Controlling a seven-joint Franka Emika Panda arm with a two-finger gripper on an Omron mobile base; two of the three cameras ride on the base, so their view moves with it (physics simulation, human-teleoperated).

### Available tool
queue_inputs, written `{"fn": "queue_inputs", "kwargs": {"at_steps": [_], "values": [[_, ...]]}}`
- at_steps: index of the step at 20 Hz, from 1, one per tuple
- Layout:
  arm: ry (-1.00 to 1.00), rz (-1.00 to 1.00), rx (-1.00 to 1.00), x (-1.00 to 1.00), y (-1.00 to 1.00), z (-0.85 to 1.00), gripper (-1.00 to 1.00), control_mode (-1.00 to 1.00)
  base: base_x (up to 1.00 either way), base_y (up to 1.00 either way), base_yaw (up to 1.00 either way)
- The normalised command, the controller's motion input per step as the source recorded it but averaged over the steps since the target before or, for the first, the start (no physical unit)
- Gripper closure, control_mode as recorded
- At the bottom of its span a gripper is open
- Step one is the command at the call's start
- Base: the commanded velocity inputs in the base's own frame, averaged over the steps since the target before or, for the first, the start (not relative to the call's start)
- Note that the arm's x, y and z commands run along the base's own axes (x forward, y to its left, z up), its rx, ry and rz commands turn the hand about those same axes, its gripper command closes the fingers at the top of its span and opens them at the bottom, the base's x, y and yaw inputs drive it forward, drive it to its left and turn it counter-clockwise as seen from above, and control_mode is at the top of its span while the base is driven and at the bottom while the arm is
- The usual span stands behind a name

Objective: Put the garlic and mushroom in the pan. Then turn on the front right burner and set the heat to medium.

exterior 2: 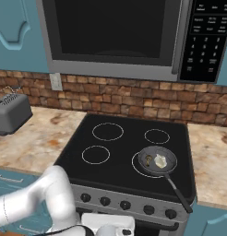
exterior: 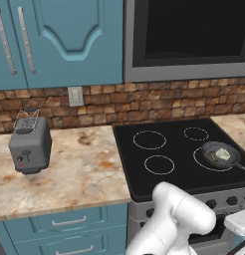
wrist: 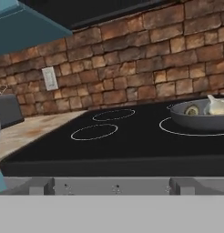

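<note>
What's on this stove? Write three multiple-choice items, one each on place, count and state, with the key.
1. The pan sits on:
A. the counter
B. the front right burner
C. the back left ring

2. White circles on the cooktop:
A. two
B. six
C. four

3. The pan is:
A. holding the garlic and mushroom
B. empty
C. lidded

Key: 1 B, it rests inside the largest ring; 2 C, four outlines show; 3 A, both pieces lie in it.
</note>
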Motion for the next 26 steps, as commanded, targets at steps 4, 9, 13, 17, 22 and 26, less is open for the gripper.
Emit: {"fn": "queue_inputs", "kwargs": {"at_steps": [4,9,13,17,22,26], "values": [[-0.06,-0.01,0.25,0.18,-0.07,-0.28,-1.00,-1.00,0.00,0.00,0.00],[-0.08,0.00,0.10,-0.02,-0.26,-0.37,-1.00,-1.00,0.00,0.00,0.00],[-0.04,0.02,0.00,0.03,-0.14,-0.03,-1.00,-1.00,0.00,0.00,0.00],[0.00,0.00,0.00,0.12,-0.23,-0.11,-1.00,-1.00,0.00,0.00,0.00],[0.03,0.00,0.00,0.32,-0.09,-0.15,-1.00,-1.00,0.00,0.00,0.00],[0.04,0.00,0.00,0.46,0.00,-0.36,-1.00,-1.00,0.00,0.00,0.00]]}}
